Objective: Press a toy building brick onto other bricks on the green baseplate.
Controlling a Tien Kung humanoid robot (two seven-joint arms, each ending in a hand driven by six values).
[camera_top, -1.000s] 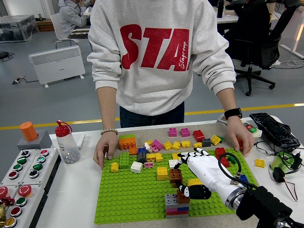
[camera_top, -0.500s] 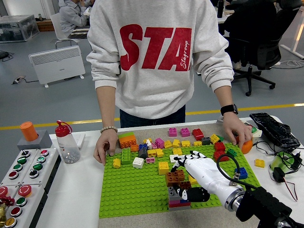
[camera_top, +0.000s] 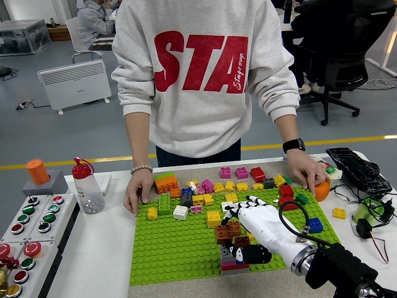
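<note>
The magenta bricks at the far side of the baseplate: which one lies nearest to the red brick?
The right one of the two magenta bricks: it lies beside the red brick, whereas the other magenta brick lies further to its left.

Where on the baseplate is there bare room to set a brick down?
The green baseplate is bare across its near-left, below the white brick and left of the brick stack under the right hand. The far edge and right side are crowded.
</note>
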